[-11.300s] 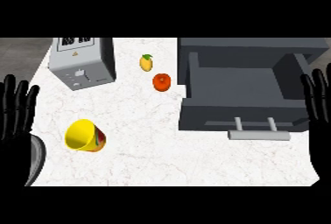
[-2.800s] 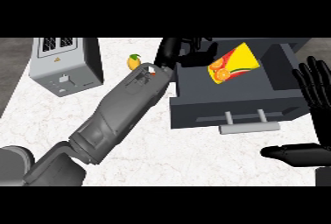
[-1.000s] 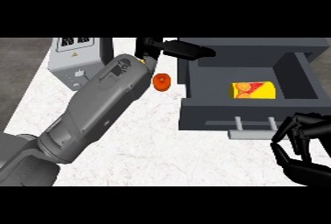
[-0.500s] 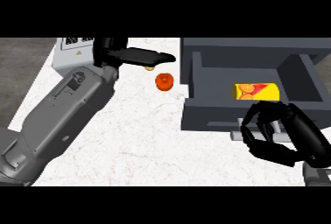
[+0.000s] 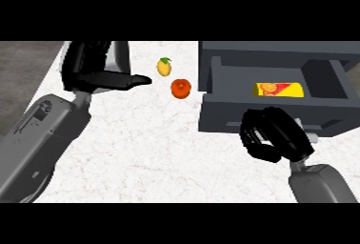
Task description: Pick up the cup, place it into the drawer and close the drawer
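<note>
A: Describe the left arm's housing.

B: The left forearm [image 5: 42, 138] is a broad, smooth grey shell with rounded edges. Near its upper end it carries a small dark marking with a circular outline. It narrows to a slim grey wrist section where it joins the hand.

A: And the left hand?

B: The left hand [image 5: 105, 81] is black throughout, built from blocky segmented fingers and a thumb with a matt finish.

A: Is the right side the same?

B: Yes. The right forearm [image 5: 325, 183] is the same grey shell, with a short grey wrist piece. The right hand [image 5: 275, 136] is black, its finger segments glossy at the edges.
</note>
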